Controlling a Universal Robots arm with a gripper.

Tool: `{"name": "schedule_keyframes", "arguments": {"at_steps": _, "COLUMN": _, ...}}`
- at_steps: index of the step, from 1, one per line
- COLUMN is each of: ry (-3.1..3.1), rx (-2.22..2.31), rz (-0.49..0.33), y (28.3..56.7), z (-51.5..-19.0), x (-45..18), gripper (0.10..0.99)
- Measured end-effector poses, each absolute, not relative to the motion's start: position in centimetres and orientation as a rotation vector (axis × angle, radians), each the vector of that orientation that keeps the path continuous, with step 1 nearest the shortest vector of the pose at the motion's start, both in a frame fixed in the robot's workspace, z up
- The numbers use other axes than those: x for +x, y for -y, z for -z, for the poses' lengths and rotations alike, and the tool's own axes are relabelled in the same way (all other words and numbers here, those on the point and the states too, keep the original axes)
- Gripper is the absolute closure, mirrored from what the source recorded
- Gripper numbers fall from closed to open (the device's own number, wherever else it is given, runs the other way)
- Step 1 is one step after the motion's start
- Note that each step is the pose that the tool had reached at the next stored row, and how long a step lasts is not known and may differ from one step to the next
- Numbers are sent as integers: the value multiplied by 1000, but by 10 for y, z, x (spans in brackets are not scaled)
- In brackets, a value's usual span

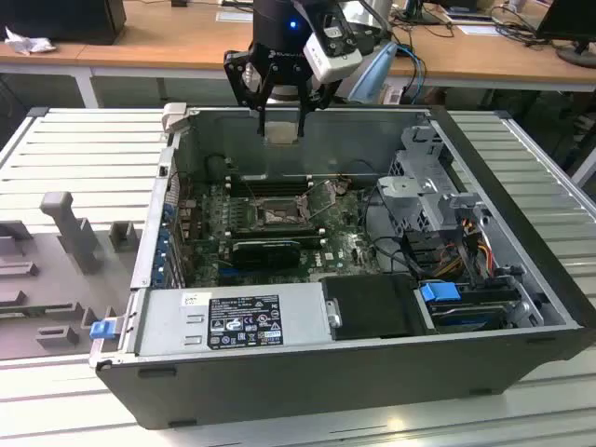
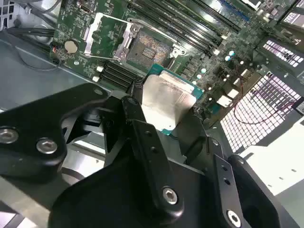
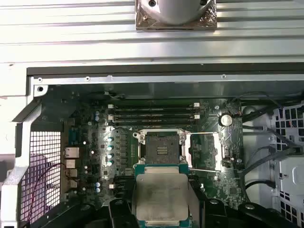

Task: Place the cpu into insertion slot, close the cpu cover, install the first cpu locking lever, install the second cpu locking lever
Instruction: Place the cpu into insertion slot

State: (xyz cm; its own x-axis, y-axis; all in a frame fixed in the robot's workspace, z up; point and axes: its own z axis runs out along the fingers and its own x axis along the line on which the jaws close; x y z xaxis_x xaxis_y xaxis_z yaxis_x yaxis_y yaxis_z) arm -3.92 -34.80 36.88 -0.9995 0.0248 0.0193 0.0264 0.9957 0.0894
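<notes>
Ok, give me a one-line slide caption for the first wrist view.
End effector grips the cpu over the open computer case; the insertion slot is empty, its cpu cover swung open.

Fingers (image 2: 142, 128) of the claw (image 2: 164, 111) hide two edges of the cpu (image 2: 168, 97).

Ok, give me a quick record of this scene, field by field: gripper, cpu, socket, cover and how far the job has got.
gripper: gripper shut on the cpu, above the open computer case
cpu: cpu held clear of the board, metal top showing in both wrist views
insertion slot: insertion slot empty, dark centre exposed
cpu cover: cpu cover swung open, lying beside the slot
progress: cpu not yet placed; only the pick finished
</notes>
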Motion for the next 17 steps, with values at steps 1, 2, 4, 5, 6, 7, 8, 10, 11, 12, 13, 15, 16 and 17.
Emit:
{"name": "schedule_keyframes", "arguments": {"at_steps": 1, "ry": 3120, "rx": -85, "rz": 140, "y": 348, "z": -369, "x": -39, "gripper": 557}}
{"name": "schedule_keyframes", "arguments": {"at_steps": 2, "ry": 3120, "rx": -124, "rz": 140, "y": 348, "z": -369, "x": -39, "gripper": 557}}
{"name": "schedule_keyframes", "arguments": {"at_steps": 4, "ry": 3119, "rx": -197, "rz": 134, "y": 348, "z": -366, "x": -39, "gripper": 557}}
{"name": "schedule_keyframes", "arguments": {"at_steps": 5, "ry": 3119, "rx": -197, "rz": 134, "y": 348, "z": -365, "x": -39, "gripper": 557}}
{"name": "schedule_keyframes", "arguments": {"at_steps": 6, "ry": 3119, "rx": -197, "rz": 134, "y": 348, "z": -364, "x": -39, "gripper": 557}}
{"name": "schedule_keyframes", "arguments": {"at_steps": 7, "ry": 3119, "rx": -197, "rz": 134, "y": 348, "z": -363, "x": -39, "gripper": 557}}
{"name": "schedule_keyframes", "arguments": {"at_steps": 8, "ry": 3119, "rx": -198, "rz": 134, "y": 348, "z": -363, "x": -39, "gripper": 557}}
{"name": "schedule_keyframes", "arguments": {"at_steps": 10, "ry": 3119, "rx": -198, "rz": 132, "y": 348, "z": -362, "x": -39, "gripper": 557}}
{"name": "schedule_keyframes", "arguments": {"at_steps": 11, "ry": 3119, "rx": -197, "rz": 131, "y": 348, "z": -361, "x": -39, "gripper": 557}}
{"name": "schedule_keyframes", "arguments": {"at_steps": 12, "ry": 3119, "rx": -199, "rz": 130, "y": 348, "z": -361, "x": -39, "gripper": 557}}
{"name": "schedule_keyframes", "arguments": {"at_steps": 13, "ry": 3119, "rx": -204, "rz": 131, "y": 348, "z": -361, "x": -39, "gripper": 557}}
{"name": "schedule_keyframes", "arguments": {"at_steps": 15, "ry": 3119, "rx": -217, "rz": 131, "y": 348, "z": -361, "x": -40, "gripper": 557}}
{"name": "schedule_keyframes", "arguments": {"at_steps": 16, "ry": 3117, "rx": -241, "rz": 131, "y": 348, "z": -360, "x": -40, "gripper": 557}}
{"name": "schedule_keyframes", "arguments": {"at_steps": 17, "ry": 3116, "rx": -267, "rz": 131, "y": 348, "z": -360, "x": -40, "gripper": 557}}
